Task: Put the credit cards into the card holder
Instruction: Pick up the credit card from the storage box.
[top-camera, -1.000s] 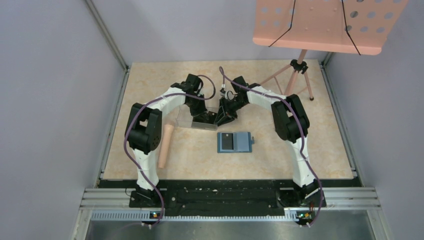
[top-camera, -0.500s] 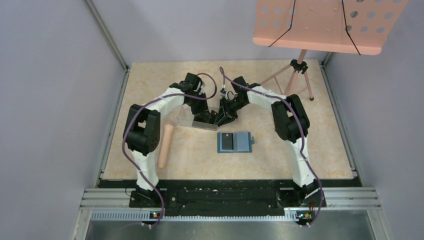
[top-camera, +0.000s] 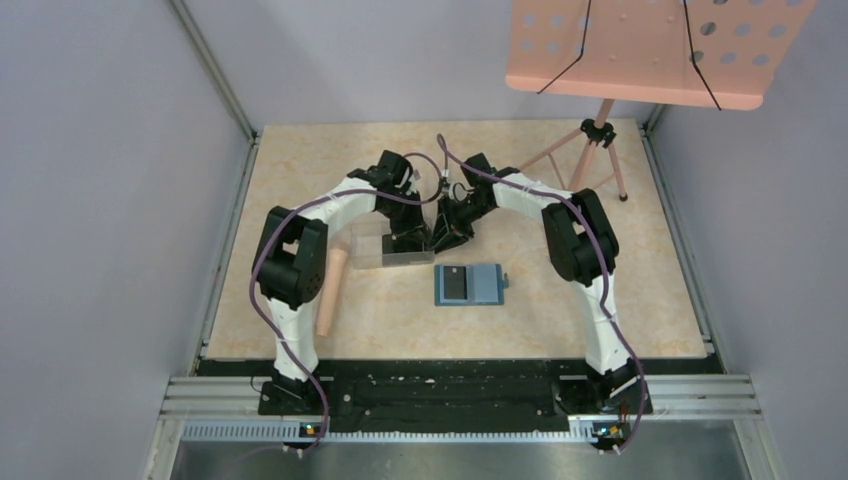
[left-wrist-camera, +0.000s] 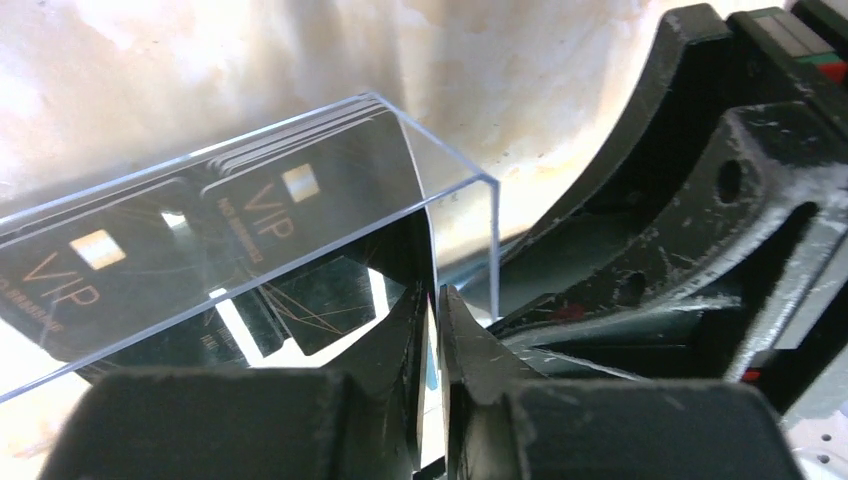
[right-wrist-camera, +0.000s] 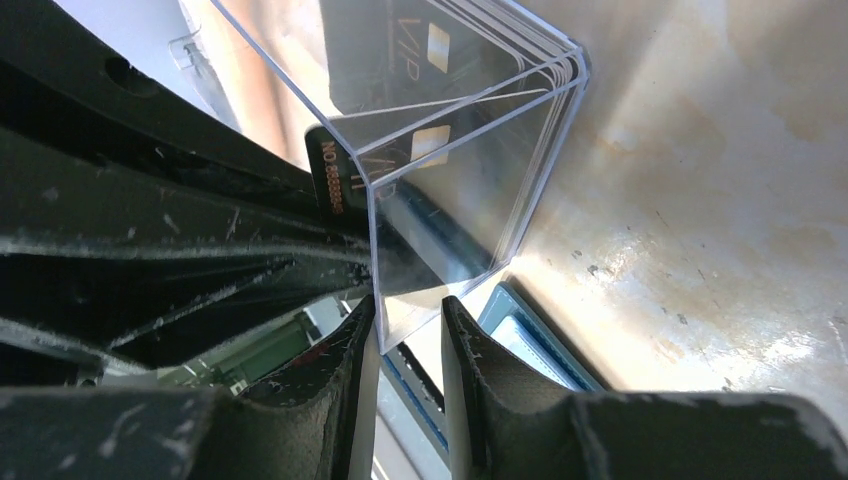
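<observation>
The credit cards (left-wrist-camera: 270, 200) lie stacked against one wall of a clear box (top-camera: 372, 245) at the middle of the overhead view. The card holder (top-camera: 487, 285) lies open on the bench (top-camera: 620, 300) just below it, with one black card on its left half. The left end effector (left-wrist-camera: 433, 335) is almost together, seemingly pinching one card's edge, while the right end effector (right-wrist-camera: 408, 320) clamps the box wall. The cards look light, stiff and slick, so a square pinch on a short edge is safest.

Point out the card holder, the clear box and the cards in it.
card holder (top-camera: 487, 286): top view, its bare right half.
clear box (top-camera: 367, 247): top view, its left end.
credit cards (left-wrist-camera: 330, 195): left wrist view, front card's face.
</observation>
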